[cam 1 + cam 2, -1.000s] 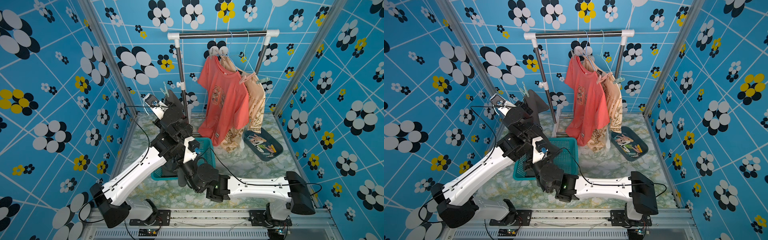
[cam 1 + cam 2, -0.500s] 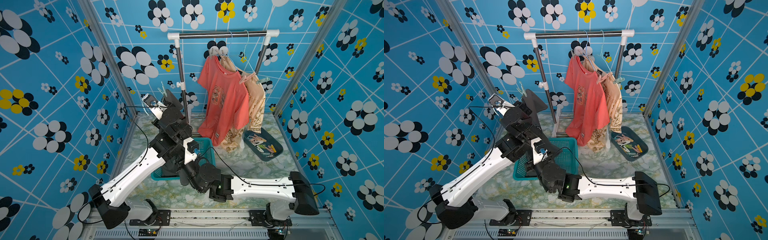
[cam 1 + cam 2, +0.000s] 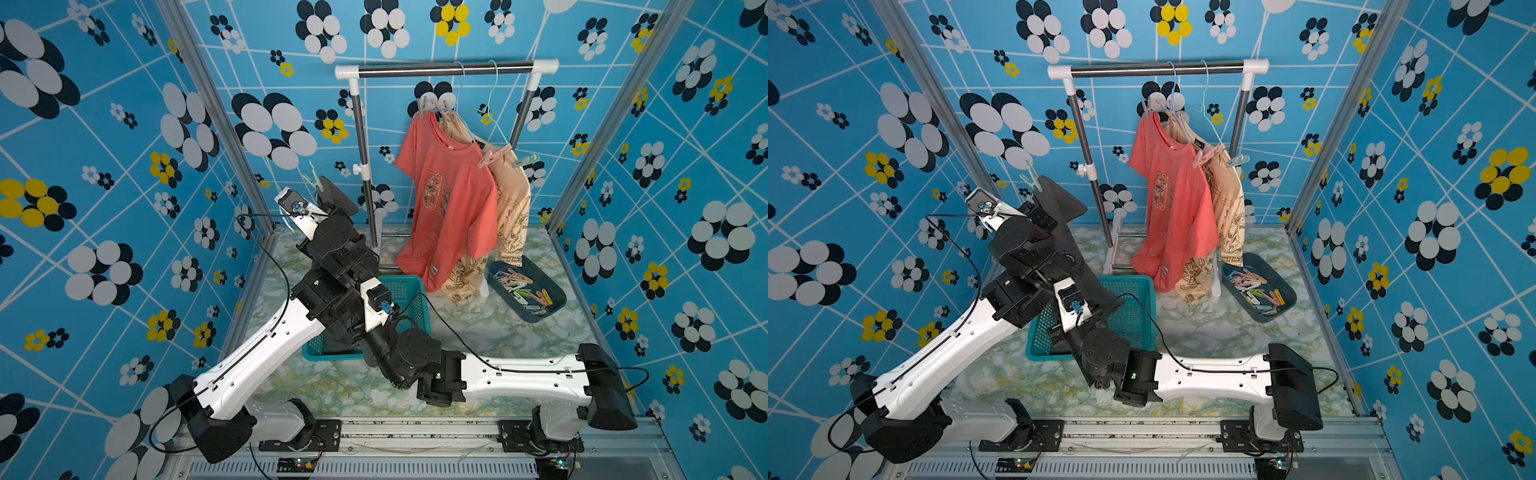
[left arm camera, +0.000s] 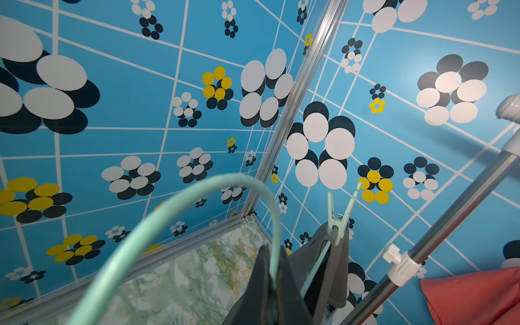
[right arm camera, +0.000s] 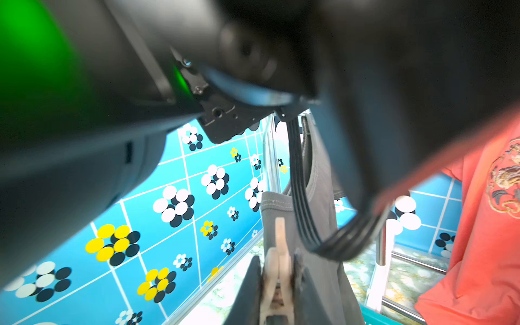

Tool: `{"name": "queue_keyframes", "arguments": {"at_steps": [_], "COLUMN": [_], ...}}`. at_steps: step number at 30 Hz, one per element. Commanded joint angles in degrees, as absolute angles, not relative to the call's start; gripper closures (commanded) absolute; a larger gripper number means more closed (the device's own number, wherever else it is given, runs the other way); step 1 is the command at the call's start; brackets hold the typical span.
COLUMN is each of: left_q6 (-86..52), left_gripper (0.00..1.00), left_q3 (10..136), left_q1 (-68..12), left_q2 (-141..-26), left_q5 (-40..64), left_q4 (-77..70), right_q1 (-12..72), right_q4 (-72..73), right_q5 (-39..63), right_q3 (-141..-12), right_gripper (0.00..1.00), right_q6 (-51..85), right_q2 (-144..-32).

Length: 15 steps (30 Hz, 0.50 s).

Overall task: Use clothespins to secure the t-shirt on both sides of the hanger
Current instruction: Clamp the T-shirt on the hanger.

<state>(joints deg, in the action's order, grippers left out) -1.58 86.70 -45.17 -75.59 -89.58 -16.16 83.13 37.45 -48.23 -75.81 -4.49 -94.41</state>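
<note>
Basket [image 3: 1138, 320], half hidden by left arm [image 3: 955, 345], stands near tray [image 3: 1268, 272] of clothespins [image 3: 1254, 291].

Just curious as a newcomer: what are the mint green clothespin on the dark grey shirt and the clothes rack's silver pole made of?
The mint green clothespin looks like smooth moulded plastic, uniformly pastel, with a thin wire ring at its pivot. The silver pole seems polished metal, by its long bright glints.

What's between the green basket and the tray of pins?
The coral shirt and beige shirt hang down between basket and tray, seen in both top views.
</note>
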Motion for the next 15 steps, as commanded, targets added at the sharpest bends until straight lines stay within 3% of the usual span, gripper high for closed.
{"name": "queue_keyframes", "arguments": {"at_steps": [1,7,11,15], "left_q6": [0.73,0.83,0.79,0.72], "left_gripper": [1.00,1.00,1.00,1.00], "left_q3": [87.54,87.63,87.54,86.95], "left_q1": [-46.74,-46.71,-46.67,-46.77], "left_q2": [-79.32,-79.27,-79.26,-78.94], "left_q5": [-94.53,-94.56,-94.34,-93.97], "left_q4": [-20.30,-20.30,-20.48,-20.83], "right_q1": [88.22,88.20,88.24,88.24], "right_q4": [20.56,19.43,17.81,16.65], "right_q5": [-37.04,-35.96,-33.30,-32.58], "right_q3": [-74.66,-75.90,-76.13,-75.91], "right_gripper": [1.00,0.99,0.66,0.52], "right_q6": [-20.10,-20.09,-18.33,-16.07], "right_q2": [-102.47,-104.24,-103.57,-101.87]}}
